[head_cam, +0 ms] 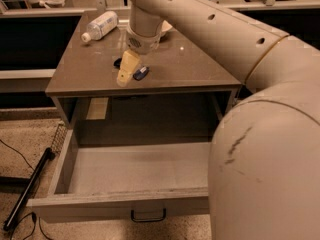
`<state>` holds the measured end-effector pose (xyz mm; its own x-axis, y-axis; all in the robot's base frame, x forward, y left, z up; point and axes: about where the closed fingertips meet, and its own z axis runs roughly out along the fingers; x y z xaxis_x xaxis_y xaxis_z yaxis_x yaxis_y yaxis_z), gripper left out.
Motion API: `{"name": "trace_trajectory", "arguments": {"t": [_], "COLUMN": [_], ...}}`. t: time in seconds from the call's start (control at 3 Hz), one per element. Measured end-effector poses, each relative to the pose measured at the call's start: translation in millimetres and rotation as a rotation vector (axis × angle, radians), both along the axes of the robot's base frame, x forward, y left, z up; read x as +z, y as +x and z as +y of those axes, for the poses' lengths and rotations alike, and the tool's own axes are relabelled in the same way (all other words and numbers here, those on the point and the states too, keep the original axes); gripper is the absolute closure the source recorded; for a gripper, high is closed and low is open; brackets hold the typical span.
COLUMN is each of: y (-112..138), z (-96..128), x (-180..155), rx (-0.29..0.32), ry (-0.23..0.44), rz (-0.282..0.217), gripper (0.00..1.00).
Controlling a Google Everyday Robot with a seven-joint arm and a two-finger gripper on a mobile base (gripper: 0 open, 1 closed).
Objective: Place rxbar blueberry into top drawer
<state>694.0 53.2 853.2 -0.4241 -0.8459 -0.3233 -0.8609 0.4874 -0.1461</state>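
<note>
The rxbar blueberry (pixel 141 73) lies flat on the cabinet top (pixel 190 69), near its front edge. Only its dark blue ends show on either side of my gripper. My gripper (pixel 126 73) points down right over the bar, at or just above it. The top drawer (pixel 145 166) is pulled fully out below the cabinet top. Its pale grey floor is bare and its dark handle (pixel 148 216) shows on the front panel.
A clear plastic bottle (pixel 100 26) lies on its side at the back left of the top. A white bowl (pixel 166 28) is partly hidden behind my arm. My arm (pixel 260 114) fills the right side. A black pole and cables (pixel 27 189) lie on the floor at left.
</note>
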Motion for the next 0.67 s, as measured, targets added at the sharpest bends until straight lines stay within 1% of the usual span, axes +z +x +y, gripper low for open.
{"name": "trace_trajectory", "arguments": {"t": [0.33, 0.67], "y": [6.1, 13.7], "z": [14.5, 22.5], "x": [-12.2, -18.9], "rx": [-0.01, -0.014], "ry": [0.024, 0.052], "rz": [0.021, 0.03], "gripper": [0.0, 0.17]}}
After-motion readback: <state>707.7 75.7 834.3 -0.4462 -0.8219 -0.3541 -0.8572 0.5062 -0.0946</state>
